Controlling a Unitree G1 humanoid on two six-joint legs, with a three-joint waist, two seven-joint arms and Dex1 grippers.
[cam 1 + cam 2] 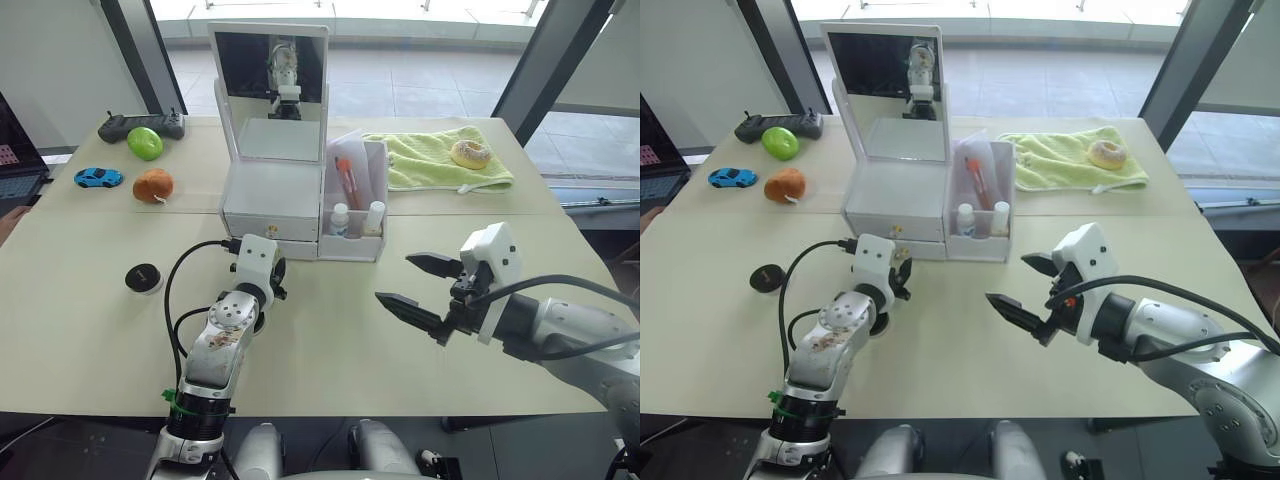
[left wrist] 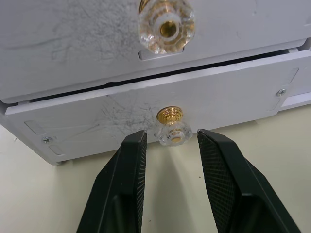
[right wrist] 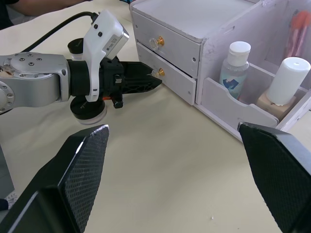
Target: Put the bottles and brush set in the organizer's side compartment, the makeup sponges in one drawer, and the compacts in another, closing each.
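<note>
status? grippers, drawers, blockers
Left gripper open, straddling lower drawer knob; lower drawer slightly ajar. Right gripper open, empty. Two bottles in side compartment. Nothing blocking.

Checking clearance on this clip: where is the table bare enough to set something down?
Bare tabletop between left gripper and right gripper, and right of the organizer below the green towel. Crowded: far left, around the orange and toy car.

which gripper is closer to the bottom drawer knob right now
Left. The left gripper has its open jaws either side of the lower drawer knob; the right gripper hangs open, away from the organizer.
</note>
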